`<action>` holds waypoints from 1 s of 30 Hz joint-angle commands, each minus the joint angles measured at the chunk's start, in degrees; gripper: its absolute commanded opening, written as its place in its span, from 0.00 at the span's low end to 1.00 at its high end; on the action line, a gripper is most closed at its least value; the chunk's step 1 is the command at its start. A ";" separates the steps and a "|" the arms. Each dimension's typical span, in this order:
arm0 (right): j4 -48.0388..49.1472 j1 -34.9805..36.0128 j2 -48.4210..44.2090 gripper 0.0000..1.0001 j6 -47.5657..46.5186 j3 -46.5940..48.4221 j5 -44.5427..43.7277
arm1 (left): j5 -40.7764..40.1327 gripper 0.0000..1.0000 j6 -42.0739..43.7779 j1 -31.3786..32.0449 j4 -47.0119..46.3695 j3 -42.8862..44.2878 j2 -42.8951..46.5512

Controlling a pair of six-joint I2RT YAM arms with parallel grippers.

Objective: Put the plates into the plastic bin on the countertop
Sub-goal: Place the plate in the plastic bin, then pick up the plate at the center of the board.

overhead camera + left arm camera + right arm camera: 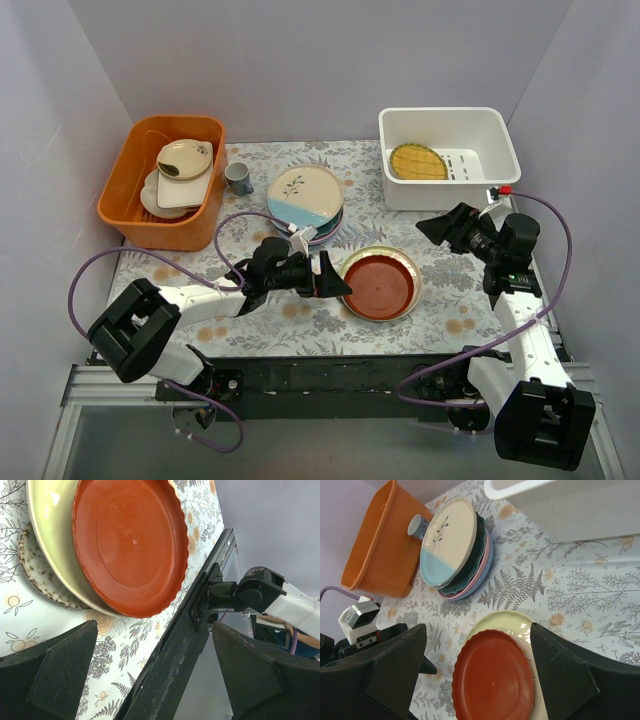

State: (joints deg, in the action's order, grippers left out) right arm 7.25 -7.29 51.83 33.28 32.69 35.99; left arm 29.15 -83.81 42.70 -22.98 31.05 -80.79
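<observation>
A red-brown scalloped plate [378,283] lies on a pale cream-green plate [405,262] at the middle of the floral countertop [455,300]. My left gripper [334,276] is open just left of this pair, with nothing between its fingers. In the left wrist view the red plate [130,545] and cream-green plate [50,540] rest on a speckled one [35,572]. A stack of plates [305,200] topped by a cream-and-blue one stands farther back. The white plastic bin [500,160] holds a yellow woven plate [418,161]. My right gripper [442,228] hangs open in front of the bin.
An orange tub [130,200] with beige dishes stands at the back left, a small grey cup [238,178] beside it. The table's black front rail [170,670] runs near my left gripper [155,680]. The right wrist view shows the stack [455,550] and the bin wall [570,510].
</observation>
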 commanded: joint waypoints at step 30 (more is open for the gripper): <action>-11.64 6.41 -0.68 0.63 -8.75 -8.34 -5.40 | -1.37 0.98 0.31 2.92 -2.42 3.93 -4.55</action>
State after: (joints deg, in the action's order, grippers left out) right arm -4.62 -1.34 50.98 25.41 25.02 30.94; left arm 28.27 -84.25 45.25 -24.45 33.39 -86.11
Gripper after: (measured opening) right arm 0.654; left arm 0.981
